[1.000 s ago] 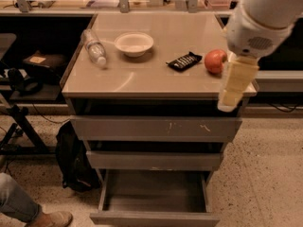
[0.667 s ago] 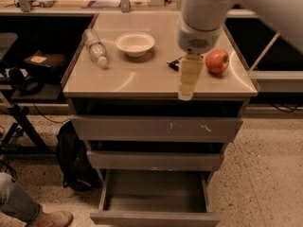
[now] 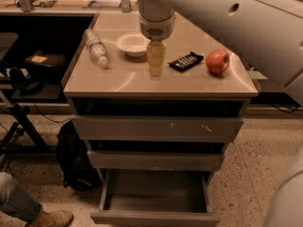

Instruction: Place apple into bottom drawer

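The red-orange apple (image 3: 218,61) sits on the cabinet top (image 3: 123,82) near its right edge. The bottom drawer (image 3: 155,201) is pulled open and its tray looks empty. My gripper (image 3: 155,69) hangs from the arm over the middle of the cabinet top, well left of the apple, between the white bowl and the dark snack bar. Nothing is held in it.
A white bowl (image 3: 133,44), a lying plastic bottle (image 3: 96,47) and a dark snack bar (image 3: 185,61) are on the top. The middle (image 3: 154,160) and top (image 3: 156,128) drawers are nearly shut. A black backpack (image 3: 73,157) and a person's leg (image 3: 28,207) are at the left.
The arm has swung left, from beside the cabinet's right edge to over the middle of the top. The apple has not moved.
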{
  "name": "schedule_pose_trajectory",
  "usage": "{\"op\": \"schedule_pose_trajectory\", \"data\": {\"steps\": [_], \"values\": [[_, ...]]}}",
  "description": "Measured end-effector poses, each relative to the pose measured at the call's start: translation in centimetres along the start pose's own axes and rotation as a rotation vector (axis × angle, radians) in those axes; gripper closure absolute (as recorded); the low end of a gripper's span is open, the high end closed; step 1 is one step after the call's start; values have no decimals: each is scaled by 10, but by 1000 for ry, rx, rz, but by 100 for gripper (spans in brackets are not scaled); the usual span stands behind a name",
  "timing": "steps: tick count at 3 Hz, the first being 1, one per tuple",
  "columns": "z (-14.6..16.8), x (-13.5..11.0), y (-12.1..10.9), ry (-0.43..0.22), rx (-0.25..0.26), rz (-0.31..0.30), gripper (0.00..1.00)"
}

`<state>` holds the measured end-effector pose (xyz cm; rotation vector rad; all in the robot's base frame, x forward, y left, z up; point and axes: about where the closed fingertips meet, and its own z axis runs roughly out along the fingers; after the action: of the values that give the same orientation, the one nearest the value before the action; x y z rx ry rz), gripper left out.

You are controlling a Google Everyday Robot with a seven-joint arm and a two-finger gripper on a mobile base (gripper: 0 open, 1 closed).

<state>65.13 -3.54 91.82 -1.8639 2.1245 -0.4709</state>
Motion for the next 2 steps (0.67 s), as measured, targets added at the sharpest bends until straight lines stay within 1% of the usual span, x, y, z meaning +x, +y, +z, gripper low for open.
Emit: {"op": "schedule_pose_trajectory", "data": {"steps": [1,2], "values": [[0,1,1,1,-2,0,0],[-23,37,8,24,25,48,0]]}}
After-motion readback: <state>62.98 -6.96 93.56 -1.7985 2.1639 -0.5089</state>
